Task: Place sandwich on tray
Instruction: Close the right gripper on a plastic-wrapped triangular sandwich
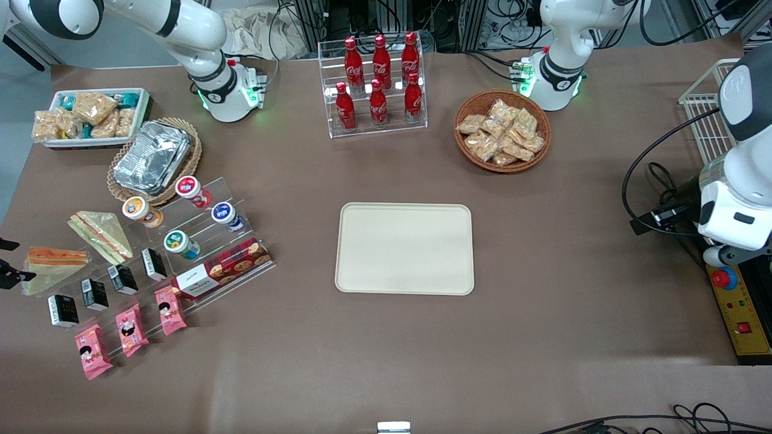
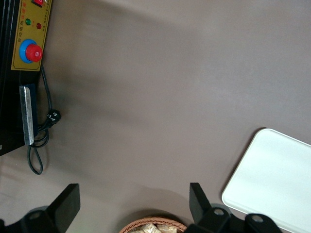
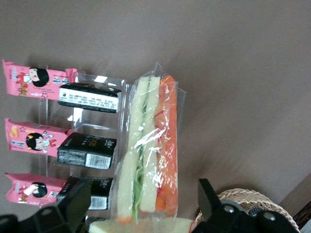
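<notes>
Down at the working arm's end of the table, near its edge: the right arm's black two-finger gripper (image 1: pixel 8 260), hanging directly above the small triangular wedge sandwich in clear plastic wrap (image 1: pixel 54 265), orange filling edge turned up.

From the wrist camera, fingers (image 3: pixel 73 204) spread wide, gripping nothing, one on each side of the wrapped wedge (image 3: pixel 150 150). Clear gaps on both sides; no contact visible. Layers read across the gap between the fingers: pale bread, green, pale bread, then the bright orange band. Long axis of that layered face running straight out from between the fingers, so closing would pinch across the thin stack rather than along its length. Looks well lined up for a straight descent and squeeze.

Close company to mind: a paler wedge sandwich with a thin pinkish line (image 1: pixel 101 232) just beside, farther from the front camera; small black boxes (image 3: pixel 90 97) on a clear acrylic step stand (image 1: pixel 199 241), near the wrapped wedge toward the parked arm's end of the table; pink snack packets (image 1: pixel 129 328) nearer the front camera.

Destination: the large flat cream-beige rectangular tray (image 1: pixel 404 248), bare, at the middle of the table, well apart from the wedge and toward the parked arm's end. Calls for a lift, then a long sideways carry over the acrylic stand.

Likely risk: slippery wrap and soft bread, prone to deform or slide under a hard pinch.
</notes>
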Available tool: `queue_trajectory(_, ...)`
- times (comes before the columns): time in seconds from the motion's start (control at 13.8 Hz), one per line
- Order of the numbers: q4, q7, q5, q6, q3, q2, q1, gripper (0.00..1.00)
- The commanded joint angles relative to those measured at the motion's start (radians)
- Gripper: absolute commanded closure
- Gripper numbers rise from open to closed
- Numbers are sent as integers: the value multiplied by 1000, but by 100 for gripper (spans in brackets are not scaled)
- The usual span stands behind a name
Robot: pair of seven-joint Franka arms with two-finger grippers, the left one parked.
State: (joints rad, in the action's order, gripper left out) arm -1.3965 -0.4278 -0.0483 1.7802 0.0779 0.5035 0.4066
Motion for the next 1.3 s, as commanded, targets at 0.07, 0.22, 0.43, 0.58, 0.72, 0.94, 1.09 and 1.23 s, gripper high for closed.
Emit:
queue_trajectory(0.07, -25, 8, 15, 21, -4, 6, 3, 2)
queue_trajectory(0.22, -29, 11, 13, 28, -6, 16, 5, 6)
queue_trajectory(0.43, -36, 110, 12, 28, -6, 13, 3, 65)
queue_trajectory(0.58, -35, 141, 2, 28, -6, 12, 6, 73)
queue_trajectory(0.72, -26, 181, -1, 30, -6, 6, 6, 85)
queue_trajectory(0.94, -12, 208, 2, 19, -15, -26, -5, 97)
queue_trajectory(1.09, 19, 210, 2, -7, -36, -36, -9, 97)
queue_trajectory(1.23, 31, 215, 2, -36, -81, -71, -9, 97)
